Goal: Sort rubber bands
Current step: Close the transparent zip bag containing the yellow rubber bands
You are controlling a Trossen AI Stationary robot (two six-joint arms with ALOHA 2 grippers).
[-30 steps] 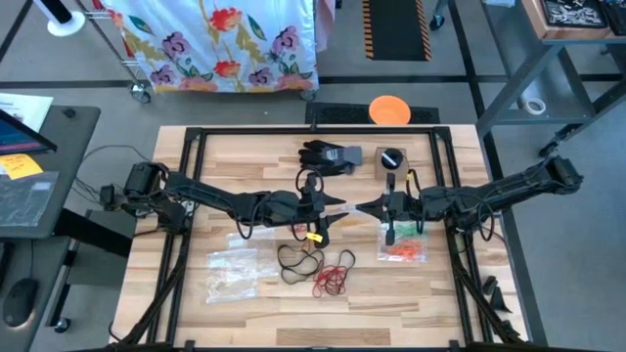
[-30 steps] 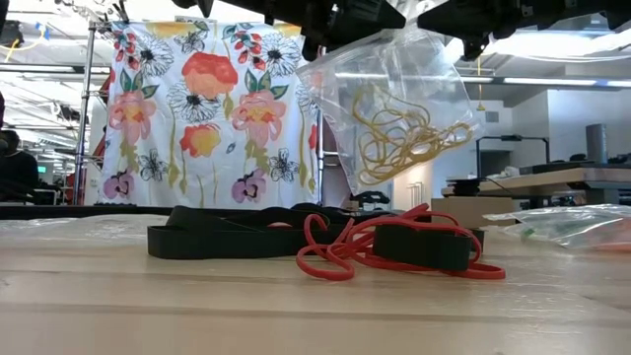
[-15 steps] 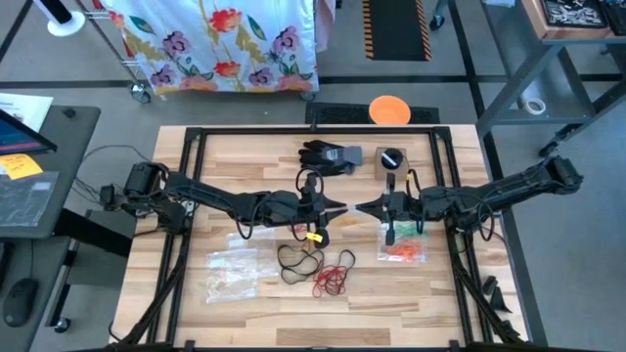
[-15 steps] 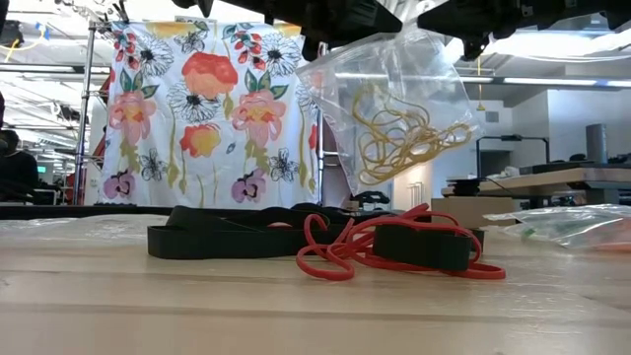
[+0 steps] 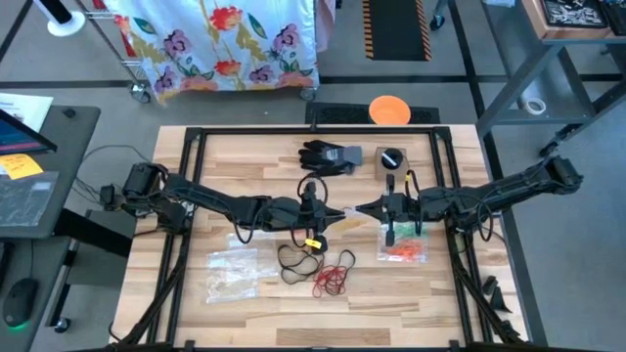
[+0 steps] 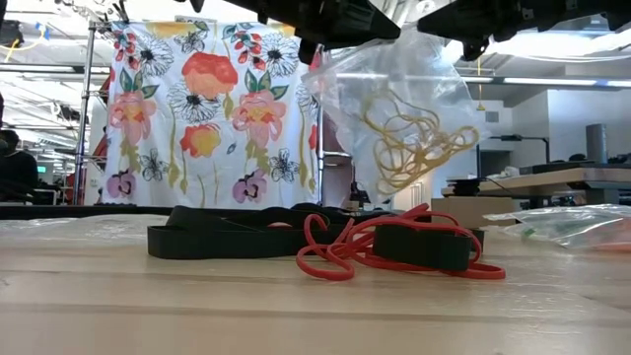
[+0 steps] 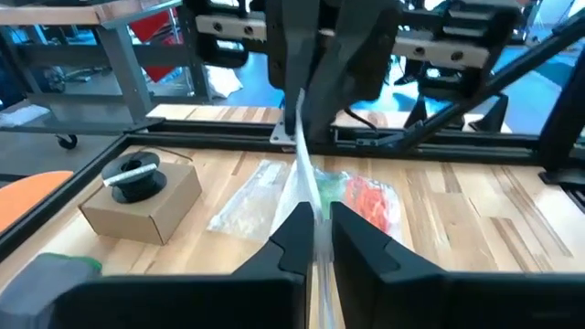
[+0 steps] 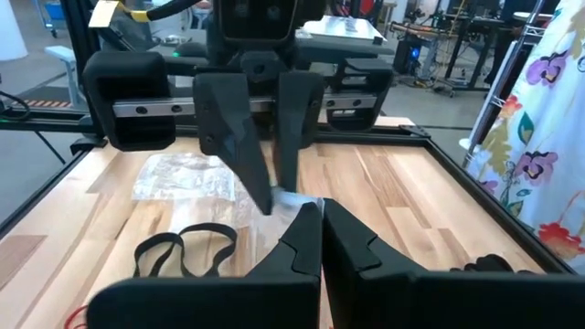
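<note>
high view: the left gripper point(image 5: 333, 212) and right gripper point(image 5: 364, 208) meet over the middle of the table point(image 5: 245, 176), both pinched narrow on a clear bag point(image 5: 349, 217) between them. black bands point(image 5: 297, 259) and red bands point(image 5: 335, 276) lie loose below. empty clear bags lie at the left, one with orange and green bands point(image 5: 403, 248) at the right.

low view: the lifted bag holds yellow bands point(image 6: 414, 138), thin tangled loops. the black and red bands rest on the wood in front.

left wrist view: its jaws clamp the bag's edge.

right wrist view: the same, from the other side.

by my judgement yellow, orange and green are bagged; black and red remain.
</note>
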